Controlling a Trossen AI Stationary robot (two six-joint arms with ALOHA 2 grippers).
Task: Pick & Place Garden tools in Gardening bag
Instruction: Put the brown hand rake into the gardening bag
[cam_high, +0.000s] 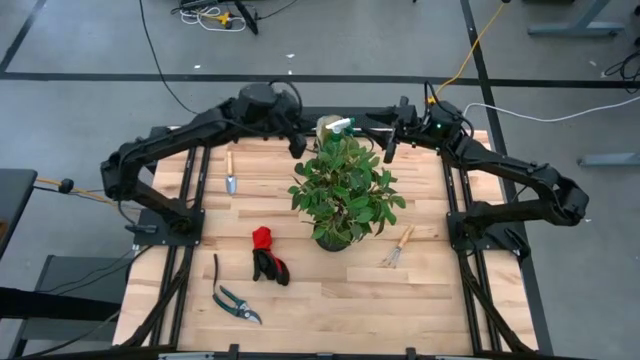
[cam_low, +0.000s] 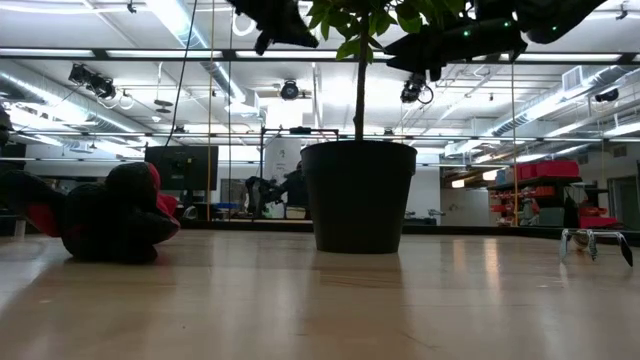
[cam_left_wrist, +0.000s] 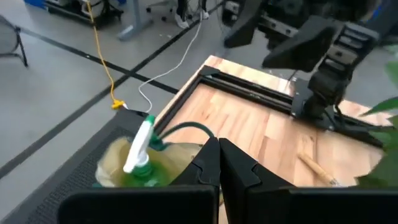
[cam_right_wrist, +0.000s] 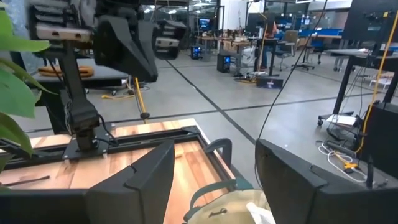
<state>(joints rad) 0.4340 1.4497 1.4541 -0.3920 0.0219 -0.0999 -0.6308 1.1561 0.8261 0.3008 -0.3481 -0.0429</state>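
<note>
The tan gardening bag (cam_high: 328, 124) stands at the table's far edge behind the potted plant. A green spray bottle (cam_left_wrist: 139, 151) with a white head sticks up out of it. My left gripper (cam_left_wrist: 218, 163) hangs shut just left of the bag (cam_left_wrist: 117, 167), holding nothing. My right gripper (cam_right_wrist: 214, 180) is open just right of the bag (cam_right_wrist: 244, 205), also empty. On the table lie a wooden-handled trowel (cam_high: 230, 175), red-and-black gloves (cam_high: 268, 254), dark pruning shears (cam_high: 232, 299) and a hand rake (cam_high: 398, 247).
The leafy potted plant (cam_high: 343, 192) stands mid-table in a dark pot (cam_low: 360, 195), between the bag and the tools near the front. Black frame rails (cam_high: 455, 200) run along both sides of the table. Bare wood lies at the front right.
</note>
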